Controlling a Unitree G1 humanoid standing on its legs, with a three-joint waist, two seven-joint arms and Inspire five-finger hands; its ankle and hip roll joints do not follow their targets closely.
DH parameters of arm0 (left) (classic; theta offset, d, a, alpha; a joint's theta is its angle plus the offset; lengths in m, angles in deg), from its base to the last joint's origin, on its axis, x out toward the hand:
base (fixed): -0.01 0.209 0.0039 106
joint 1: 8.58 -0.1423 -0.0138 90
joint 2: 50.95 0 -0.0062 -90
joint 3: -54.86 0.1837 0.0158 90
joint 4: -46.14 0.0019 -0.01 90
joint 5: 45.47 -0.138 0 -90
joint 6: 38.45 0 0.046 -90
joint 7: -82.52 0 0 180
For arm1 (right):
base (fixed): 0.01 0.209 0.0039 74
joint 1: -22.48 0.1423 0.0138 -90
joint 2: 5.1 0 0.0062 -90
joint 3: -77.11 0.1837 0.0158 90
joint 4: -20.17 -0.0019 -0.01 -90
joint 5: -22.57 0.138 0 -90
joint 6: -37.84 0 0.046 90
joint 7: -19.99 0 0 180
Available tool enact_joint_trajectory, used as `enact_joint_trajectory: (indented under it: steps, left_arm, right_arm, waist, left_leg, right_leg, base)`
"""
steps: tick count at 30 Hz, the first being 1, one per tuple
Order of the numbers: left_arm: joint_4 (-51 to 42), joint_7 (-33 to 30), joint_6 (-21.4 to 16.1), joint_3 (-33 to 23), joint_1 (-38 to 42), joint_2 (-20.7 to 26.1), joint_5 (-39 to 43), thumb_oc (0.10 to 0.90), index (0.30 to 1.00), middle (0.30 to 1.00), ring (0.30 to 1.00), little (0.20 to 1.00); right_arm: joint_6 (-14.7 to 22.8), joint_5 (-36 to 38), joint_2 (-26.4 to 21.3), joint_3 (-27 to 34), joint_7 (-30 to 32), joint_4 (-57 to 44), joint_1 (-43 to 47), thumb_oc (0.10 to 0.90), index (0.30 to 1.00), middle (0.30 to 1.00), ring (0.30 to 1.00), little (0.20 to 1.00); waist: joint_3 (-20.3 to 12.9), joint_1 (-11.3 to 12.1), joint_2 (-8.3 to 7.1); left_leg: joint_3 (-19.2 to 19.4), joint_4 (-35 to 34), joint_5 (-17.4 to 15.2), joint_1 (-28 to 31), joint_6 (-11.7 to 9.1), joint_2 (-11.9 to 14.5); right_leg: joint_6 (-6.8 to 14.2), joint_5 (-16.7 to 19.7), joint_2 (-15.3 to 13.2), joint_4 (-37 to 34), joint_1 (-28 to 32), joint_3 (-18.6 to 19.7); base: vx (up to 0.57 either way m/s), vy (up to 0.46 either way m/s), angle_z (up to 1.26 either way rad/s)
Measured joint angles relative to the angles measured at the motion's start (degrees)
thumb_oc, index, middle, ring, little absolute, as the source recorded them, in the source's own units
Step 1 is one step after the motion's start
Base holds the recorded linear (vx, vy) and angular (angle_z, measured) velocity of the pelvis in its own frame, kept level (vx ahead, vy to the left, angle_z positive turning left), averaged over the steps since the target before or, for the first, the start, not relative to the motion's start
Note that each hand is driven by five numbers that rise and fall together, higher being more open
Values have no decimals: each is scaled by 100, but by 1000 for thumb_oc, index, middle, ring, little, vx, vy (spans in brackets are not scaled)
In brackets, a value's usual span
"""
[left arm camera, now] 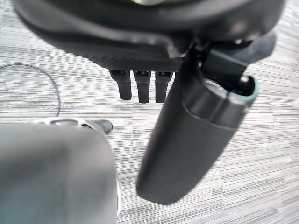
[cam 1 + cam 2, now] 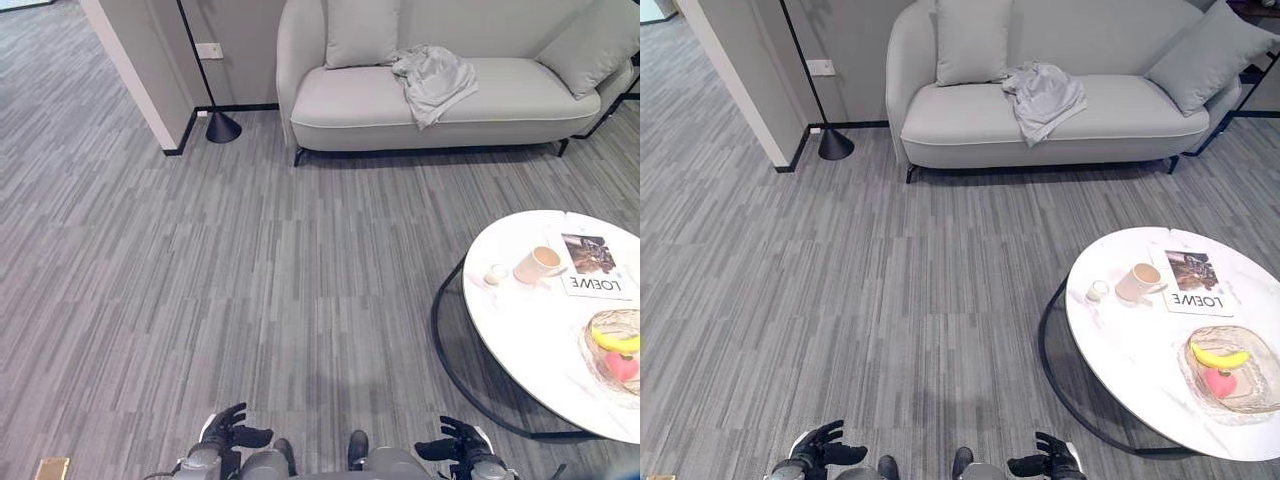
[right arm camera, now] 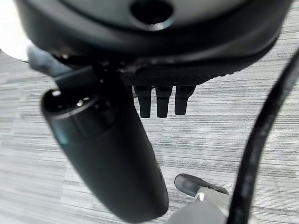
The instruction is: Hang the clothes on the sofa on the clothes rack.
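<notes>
While the grey garment lies crumpled on the sofa seat from the backrest to its front edge, our left hand and right hand hang low, relaxed and holding nothing; walking closer, we may bump the round table.

1. The sofa is cut off at 12 o'clock; its backrest top cannot be seen.
2. The right cushion runs out of the picture at 2 o'clock.
3. The round table is cut off at 3 o'clock.
4. The fruit bowl is also cut there.
5. The floor lamp shows only pole and base.
6. The small object beside the cup is too small to identify.
</notes>
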Motion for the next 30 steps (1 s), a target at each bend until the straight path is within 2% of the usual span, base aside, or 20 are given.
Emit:
enact_joint_trajectory:
  steps: [1, 3, 4, 5, 8, 9, 11, 12, 13, 14, 15, 17, 18, 19, 20, 21, 24, 28, 29, 30]
  left_arm:
    - [7, -51, -23, 11, 151, -16, 33, 800, 900, 900, 900, 900]
    - [-168, 5, -43, -120, 203, -26, 257, 800, 900, 900, 900, 900]
    - [-161, -24, -128, -155, 207, -9, 244, 800, 900, 900, 900, 900]
    - [-135, -25, -114, -142, 177, -11, 210, 800, 900, 900, 900, 900]
    - [-71, -26, -102, -182, 184, -27, 222, 800, 900, 900, 900, 900]
    - [-25, -22, -103, -260, 145, -36, 215, 800, 900, 900, 900, 900]
    - [-20, -26, -106, -343, 35, -78, 214, 800, 900, 900, 900, 900]
    - [8, -21, -102, -370, -106, -77, 221, 800, 900, 900, 900, 900]
    - [65, -44, -92, -374, -109, -62, 202, 800, 900, 900, 900, 900]
    - [93, -84, -88, -383, -51, 44, 179, 800, 900, 900, 900, 900]
    - [86, -89, -75, -350, -82, 41, 168, 800, 900, 900, 900, 900]
    - [72, -65, -92, -257, -106, 168, 167, 800, 900, 900, 900, 900]
    - [90, -73, -87, -218, -76, 235, 166, 800, 900, 900, 900, 900]
    - [63, -115, -75, -73, 59, 272, 165, 800, 900, 900, 900, 900]
    - [-6, -121, -102, -68, 81, 268, 166, 800, 900, 900, 900, 900]
    - [-61, -127, -111, -83, 122, 271, 166, 800, 900, 900, 900, 900]
    - [-104, -137, -91, -136, 216, 272, 165, 800, 900, 900, 900, 900]
    - [-39, -125, -112, -224, 129, 196, 157, 800, 900, 900, 900, 900]
    - [-37, -120, -112, -217, 133, 182, 151, 800, 900, 900, 900, 900]
    - [-28, -129, -122, -215, 120, 94, 86, 800, 900, 900, 900, 900]
  right_arm:
    - [-23, 5, 27, -40, 54, 42, 24, 800, 900, 900, 900, 900]
    - [-71, 3, 39, -123, 81, 36, 12, 800, 900, 900, 900, 900]
    - [-62, 2, 25, -224, 101, 42, -1, 800, 900, 900, 900, 900]
    - [-49, 2, -4, -271, 106, 36, -29, 800, 900, 900, 900, 900]
    - [-57, 2, -18, -266, 117, 45, 17, 800, 900, 900, 900, 900]
    - [-57, -1, -31, -257, 118, 62, -18, 800, 900, 900, 900, 900]
    - [-46, -13, -100, -257, 96, 43, -207, 800, 900, 900, 900, 900]
    - [-52, -19, -130, -279, 81, 51, -269, 800, 900, 900, 900, 900]
    - [-37, -19, -106, -345, 57, 86, -351, 800, 900, 900, 900, 900]
    - [-32, -30, -86, -383, -20, 125, -309, 800, 900, 900, 900, 900]
    - [-41, -41, -126, -376, -32, 101, -243, 800, 900, 900, 900, 900]
    - [69, -19, -98, -145, -14, -61, -276, 800, 900, 900, 900, 900]
    - [90, -35, -95, -98, -9, -71, -224, 800, 900, 900, 900, 900]
    - [98, -16, -90, 7, -4, -65, -183, 800, 900, 900, 900, 900]
    - [100, -43, -223, 61, 39, -110, -78, 800, 900, 900, 900, 900]
    - [98, -45, -255, 60, 27, -137, -40, 800, 900, 900, 900, 900]
    - [82, -144, -234, -61, -12, -306, 211, 800, 900, 900, 900, 900]
    - [43, -213, -141, -62, -21, -284, 368, 800, 900, 900, 900, 900]
    - [25, -218, -144, -62, -24, -277, 330, 800, 900, 900, 900, 900]
    - [21, -245, -181, -54, -24, -212, 299, 800, 900, 900, 900, 900]
  waist:
    - [89, 34, -63]
    - [177, 222, -156]
    - [174, 310, -150]
    - [67, 296, -78]
    - [70, 293, 10]
    - [38, 333, 36]
    - [-138, 335, 121]
    - [-289, 399, 165]
    - [-378, 380, -6]
    - [-405, 409, -120]
    - [-377, 432, -28]
    - [-392, 233, -296]
    - [-362, 161, -387]
    - [-336, 128, -357]
    - [-282, 163, -186]
    - [-262, 147, -137]
    - [-94, -42, 34]
    - [-5, -229, 0]
    - [24, -272, -42]
    - [8, -318, 33]
  left_leg:
    - [-177, 592, -104, -605, -82, 26]
    - [-118, -10, 0, -890, 12, -8]
    - [-34, -735, 133, -910, -48, 47]
    - [6, -1446, 286, -868, -152, 75]
    - [-30, -2061, 585, -1005, -286, 280]
    - [-58, -2300, 606, -1086, -304, 353]
    - [43, -2127, 618, -900, -223, 341]
    - [50, -2176, 959, -712, -104, 270]
    - [145, -2140, 1114, -665, -18, 112]
    - [297, -2138, 1153, -537, 39, -89]
    - [338, -2286, 1369, -287, 327, -82]
    - [362, -2307, 971, 152, 596, -620]
    - [334, -2295, 835, 373, 732, -858]
    - [280, -2311, 645, 510, 814, -886]
    - [290, -2311, 539, 668, 848, -792]
    - [290, -2291, 505, 728, 855, -756]
    - [346, -2281, 338, 998, 704, -612]
    - [343, -2304, -168, 1465, 401, -639]
    - [312, -2282, -253, 1586, 384, -654]
    - [283, -2295, -406, 1638, 348, -569]
  right_leg:
    - [36, 21, -27, -61, 42, -13]
    - [25, 31, -120, -132, 128, 32]
    - [29, 29, -139, -267, 256, -27]
    - [37, 45, -122, -423, 312, -138]
    - [103, 50, -115, -734, 625, -114]
    - [208, 9, -171, -835, 795, 66]
    - [685, -166, -349, -938, 1125, 194]
    - [883, -299, -483, -933, 1259, 302]
    - [1005, -373, -659, -785, 1252, 344]
    - [1165, -450, -906, -155, 1053, 324]
    - [1249, -615, -1084, 1154, 498, 233]
    - [1442, -374, -1905, 3556, -335, 200]
    - [1491, -342, -2248, 4393, -731, 194]
    - [1363, -451, -2367, 4568, -938, -64]
    - [1301, -488, -2315, 4203, -1162, -542]
    - [1300, -471, -2296, 3908, -1244, -774]
    - [1506, -102, -1790, 1448, -1691, -1208]
    - [1731, 666, -1144, -542, -1920, -628]
    - [1584, 820, -1151, -555, -1959, -596]
    - [1486, 1296, -1083, -477, -1958, -489]
  base:
    - [372, 74, 49]
    - [330, 104, -5]
    - [393, 152, -39]
    - [654, 210, -40]
    - [494, 162, -26]
    - [616, 261, -40]
    - [591, 261, -53]
    - [500, 252, -56]
    - [477, 277, -57]
    - [423, 310, -53]
    - [469, 352, -28]
    - [501, 366, 17]
    - [566, 256, 31]
    - [731, 96, 20]
    - [438, -24, 9]
    - [432, -108, -5]
    - [408, -149, 0]
    - [446, -124, 7]
    - [545, -185, 26]
    - [379, -152, 15]
